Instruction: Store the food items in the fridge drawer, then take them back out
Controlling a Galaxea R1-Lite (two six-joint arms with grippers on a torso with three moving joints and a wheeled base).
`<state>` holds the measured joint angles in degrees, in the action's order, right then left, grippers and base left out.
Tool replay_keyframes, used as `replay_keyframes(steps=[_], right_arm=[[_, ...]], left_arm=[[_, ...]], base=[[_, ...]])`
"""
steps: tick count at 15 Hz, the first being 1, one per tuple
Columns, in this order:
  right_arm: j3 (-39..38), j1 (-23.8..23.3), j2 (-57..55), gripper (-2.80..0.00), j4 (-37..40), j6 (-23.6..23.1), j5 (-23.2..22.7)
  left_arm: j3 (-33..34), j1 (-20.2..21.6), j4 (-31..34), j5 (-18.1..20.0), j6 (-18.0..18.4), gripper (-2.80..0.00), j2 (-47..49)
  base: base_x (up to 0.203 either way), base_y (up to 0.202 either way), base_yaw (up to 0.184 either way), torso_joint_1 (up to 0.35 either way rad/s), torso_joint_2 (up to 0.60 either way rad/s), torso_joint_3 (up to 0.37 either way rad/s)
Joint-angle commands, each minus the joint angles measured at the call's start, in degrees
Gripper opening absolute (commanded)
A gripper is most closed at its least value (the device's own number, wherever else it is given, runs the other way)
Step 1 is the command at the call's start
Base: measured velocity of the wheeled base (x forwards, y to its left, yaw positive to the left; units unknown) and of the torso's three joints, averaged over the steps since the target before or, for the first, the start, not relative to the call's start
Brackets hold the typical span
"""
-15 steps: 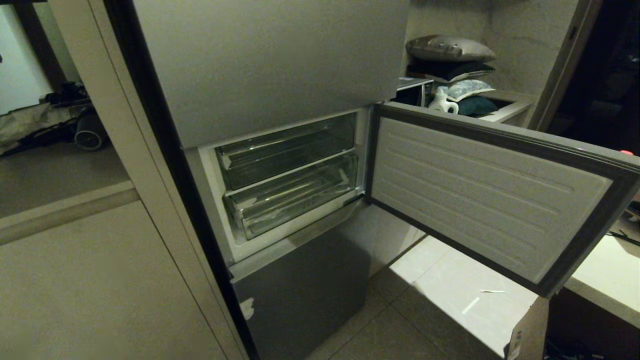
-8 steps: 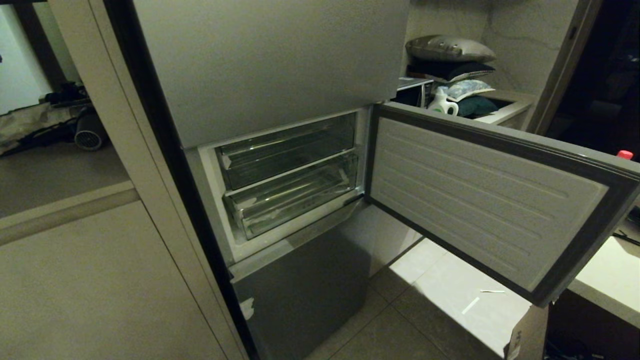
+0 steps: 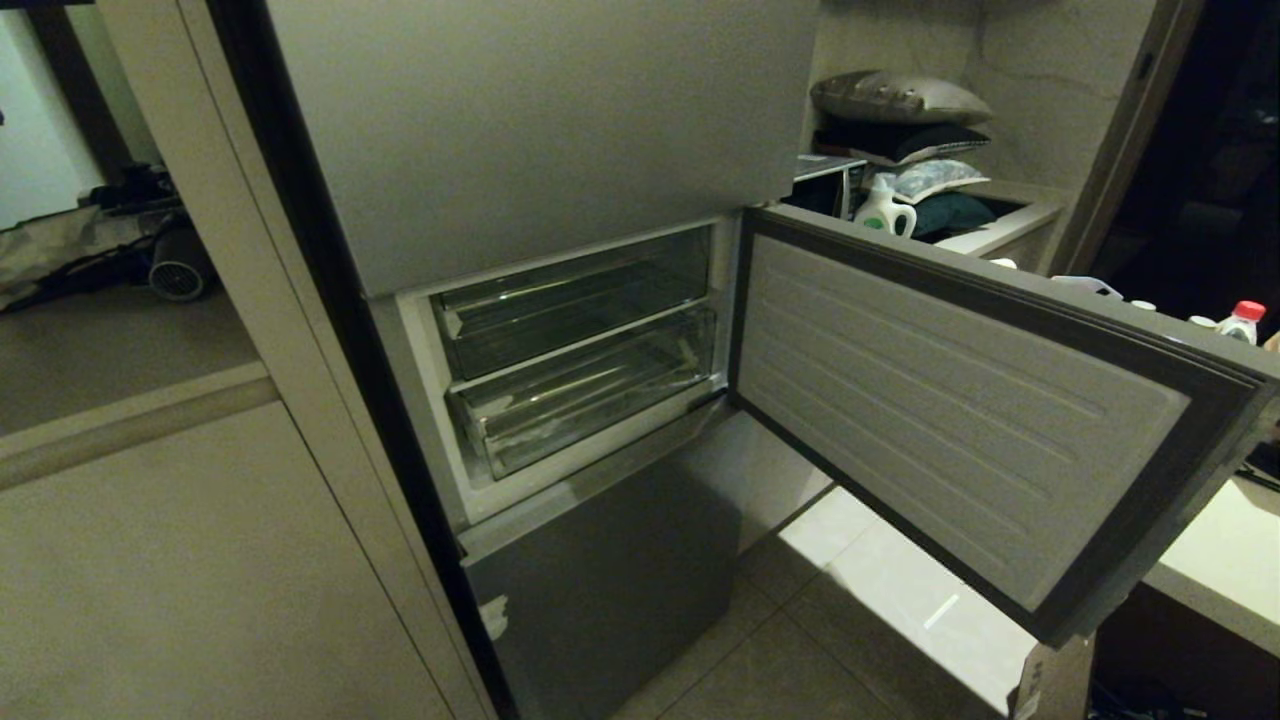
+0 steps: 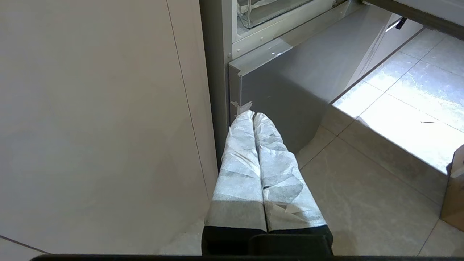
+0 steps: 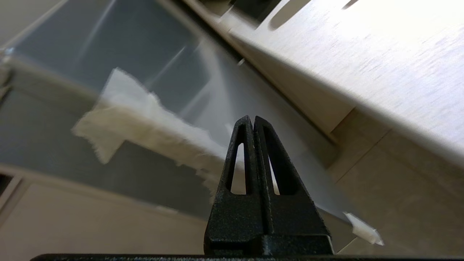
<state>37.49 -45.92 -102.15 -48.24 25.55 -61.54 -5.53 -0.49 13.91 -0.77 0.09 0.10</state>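
Left wrist view has the left gripper [image 4: 253, 115] nearest, parked low by the fridge's closed bottom door [image 4: 297, 87]. Its white-wrapped fingers are pressed together and hold nothing. The right gripper [image 5: 252, 119] shows in its own wrist view and at the far right edge of the head view. Its black fingers are shut on nothing, close to a blurred grey panel that bears a ragged white patch.

Farther out in the head view, the open middle door [image 3: 960, 400] swings toward 4 o'clock from the compartment. The fridge drawer [image 3: 590, 405] sits pushed in just left of centre, and the shallower tray [image 3: 575, 300] lies directly at its 12 o'clock. No food items show in any view. A red-capped bottle [image 3: 1243, 322] stands beyond the door at 3 o'clock, over the pale surface [image 3: 1220, 540].

The door probably needs to be swung shut. To do this well, keep the right gripper's fingers shut and push the door on round until it closes.
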Motion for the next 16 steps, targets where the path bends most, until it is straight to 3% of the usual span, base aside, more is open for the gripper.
replay_keyframes(steps=[1, 7, 11, 16], right_arm=[[-4.7, 1.8, 5.9, -2.8, -0.3, 0.1, -0.4], [-11.0, 12.3, 12.5, -2.8, -0.1, 0.4, 0.0], [-15.1, 22.5, 17.2, -2.8, 0.3, 0.7, 1.3], [-13.3, 42.4, 16.1, -2.8, 0.7, 0.4, 18.6]], left_arm=[[0.0, 0.0, 0.1, 0.0, 0.0, -2.8, 0.1], [0.0, 0.0, 0.1, 0.0, 0.0, -2.8, 0.1], [0.0, 0.0, 0.1, 0.0, 0.0, -2.8, 0.1], [0.0, 0.0, 0.1, 0.0, 0.0, -2.8, 0.1]], base=[[0.0, 0.0, 0.0, 0.0, 0.0, 0.0], [0.0, 0.0, 0.0, 0.0, 0.0, 0.0], [0.0, 0.0, 0.0, 0.0, 0.0, 0.0], [0.0, 0.0, 0.0, 0.0, 0.0, 0.0]])
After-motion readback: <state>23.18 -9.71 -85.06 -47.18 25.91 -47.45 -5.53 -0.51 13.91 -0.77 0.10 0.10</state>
